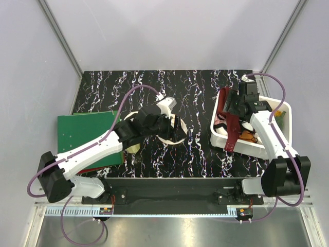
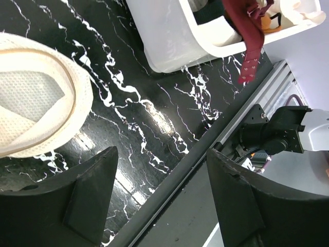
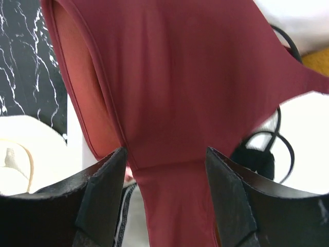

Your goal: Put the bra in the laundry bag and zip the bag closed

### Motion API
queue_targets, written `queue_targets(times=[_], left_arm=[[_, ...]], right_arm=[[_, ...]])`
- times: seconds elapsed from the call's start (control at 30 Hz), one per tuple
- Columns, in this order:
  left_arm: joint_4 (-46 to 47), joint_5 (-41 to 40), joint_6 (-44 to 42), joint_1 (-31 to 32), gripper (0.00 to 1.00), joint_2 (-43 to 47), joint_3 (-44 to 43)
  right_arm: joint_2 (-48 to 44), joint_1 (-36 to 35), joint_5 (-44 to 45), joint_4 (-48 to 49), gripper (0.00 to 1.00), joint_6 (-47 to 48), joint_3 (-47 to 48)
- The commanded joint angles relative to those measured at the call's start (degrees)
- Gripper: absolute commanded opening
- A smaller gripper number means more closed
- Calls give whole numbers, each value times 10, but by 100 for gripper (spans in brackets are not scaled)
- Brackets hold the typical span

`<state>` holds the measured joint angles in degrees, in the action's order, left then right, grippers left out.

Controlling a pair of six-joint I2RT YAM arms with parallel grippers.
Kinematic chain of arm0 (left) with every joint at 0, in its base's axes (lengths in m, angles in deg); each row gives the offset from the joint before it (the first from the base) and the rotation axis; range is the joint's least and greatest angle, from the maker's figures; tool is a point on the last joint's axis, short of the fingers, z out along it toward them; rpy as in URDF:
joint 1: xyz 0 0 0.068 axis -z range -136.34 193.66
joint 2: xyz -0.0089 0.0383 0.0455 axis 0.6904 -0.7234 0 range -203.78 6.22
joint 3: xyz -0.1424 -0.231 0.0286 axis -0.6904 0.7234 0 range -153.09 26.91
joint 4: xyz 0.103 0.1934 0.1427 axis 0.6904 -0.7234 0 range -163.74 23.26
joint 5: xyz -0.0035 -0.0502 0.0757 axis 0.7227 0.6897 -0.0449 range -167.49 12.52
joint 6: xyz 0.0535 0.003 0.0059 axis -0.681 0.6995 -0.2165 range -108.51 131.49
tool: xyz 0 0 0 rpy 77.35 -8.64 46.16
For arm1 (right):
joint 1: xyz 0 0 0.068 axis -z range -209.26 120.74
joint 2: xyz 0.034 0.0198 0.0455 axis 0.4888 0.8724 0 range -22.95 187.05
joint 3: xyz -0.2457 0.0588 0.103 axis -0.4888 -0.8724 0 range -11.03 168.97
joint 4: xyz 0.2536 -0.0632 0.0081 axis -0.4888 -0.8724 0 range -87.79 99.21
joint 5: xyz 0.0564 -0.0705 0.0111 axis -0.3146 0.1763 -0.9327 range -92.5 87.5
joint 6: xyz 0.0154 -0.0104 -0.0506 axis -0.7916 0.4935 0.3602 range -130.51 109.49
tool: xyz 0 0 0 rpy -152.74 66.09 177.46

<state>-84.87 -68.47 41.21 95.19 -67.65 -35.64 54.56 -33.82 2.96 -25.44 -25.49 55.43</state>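
Observation:
The maroon bra [image 1: 232, 131] lies in a white basket [image 1: 285, 110] at the right, with one band hanging over the basket's near-left rim; it also shows in the left wrist view [image 2: 249, 36]. My right gripper [image 1: 236, 105] is above it, jaws wide open, and the bra's fabric [image 3: 180, 77] fills the space between the fingers [image 3: 165, 152]. The round cream mesh laundry bag [image 1: 165, 139] lies mid-table, mostly hidden under my left gripper [image 1: 177, 128]. The left gripper [image 2: 160, 154] is open and empty, and the bag [image 2: 36, 92] lies to its left.
A green board [image 1: 85, 136] lies at the left under the left arm. The basket [image 2: 169, 41] also holds orange cloth [image 1: 249, 136] and black cords [image 3: 267, 149]. The table's metal front rail [image 2: 226, 134] runs along its near edge.

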Motion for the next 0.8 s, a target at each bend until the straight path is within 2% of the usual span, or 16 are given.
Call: queue_targets(times=[0.0,0.13,0.2,0.27,0.3,0.33,0.53,0.73,0.77], left_arm=[[16,6,-26,2,73,13,-37],[11,8,-27,2,74,6,-50],[10,13,-28,1,75,3,-55],[8,14,-28,1,75,1,-63],[7,16,-27,0,76,-1,-64],[7,18,-26,-2,76,-2,-67],[6,43,-15,-19,77,-6,-79],[7,112,4,-53,77,-14,-94],[7,115,6,-54,77,-14,-96]], right_arm=[[28,-2,1,54,70,10,9],[43,-2,20,56,61,13,13],[40,-2,27,62,49,15,14],[40,-2,40,62,35,21,24],[36,-2,46,62,12,25,28],[33,-2,53,62,0,27,38],[-22,-2,51,60,0,21,80],[-62,-1,42,40,0,12,120],[-59,-2,47,40,25,6,121]])
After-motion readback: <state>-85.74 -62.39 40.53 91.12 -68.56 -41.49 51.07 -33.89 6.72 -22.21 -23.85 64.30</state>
